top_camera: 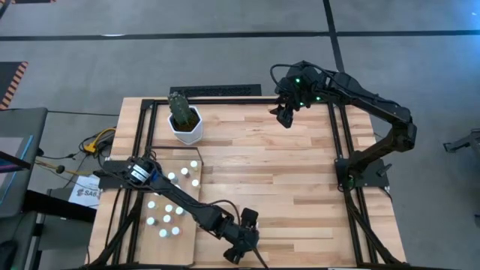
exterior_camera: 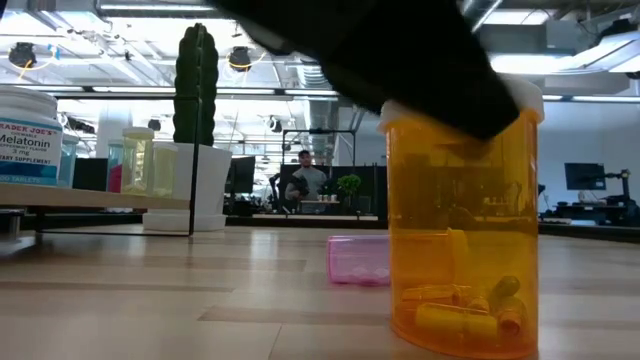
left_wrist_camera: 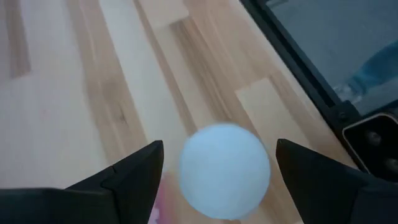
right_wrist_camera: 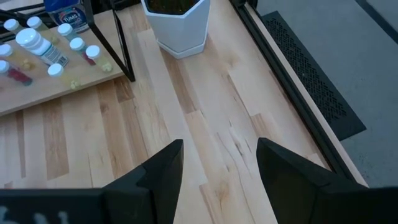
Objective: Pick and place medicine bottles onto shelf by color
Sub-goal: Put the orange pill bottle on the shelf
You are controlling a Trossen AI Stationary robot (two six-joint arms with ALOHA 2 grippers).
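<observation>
An amber medicine bottle (exterior_camera: 460, 240) with a white cap (left_wrist_camera: 225, 171) stands upright on the table near its front edge. My left gripper (left_wrist_camera: 219, 146) hangs over it, open, with one finger on each side of the cap and a gap showing on both sides. In the high view this gripper (top_camera: 238, 251) hides the bottle. A pink bottle (exterior_camera: 358, 260) lies on the table just beyond it. The pale shelf (top_camera: 169, 255) at the left carries several white-capped bottles (top_camera: 166, 219). My right gripper (top_camera: 286, 116) waits open, high over the table's far right.
A white hexagonal pot with a cactus (top_camera: 186, 124) stands at the far left, beside the shelf's far end. Black frame rails (top_camera: 339, 150) run along the table's sides. Bare planks (top_camera: 270, 172) lie across the middle. A person (exterior_camera: 305, 180) sits far off in the room.
</observation>
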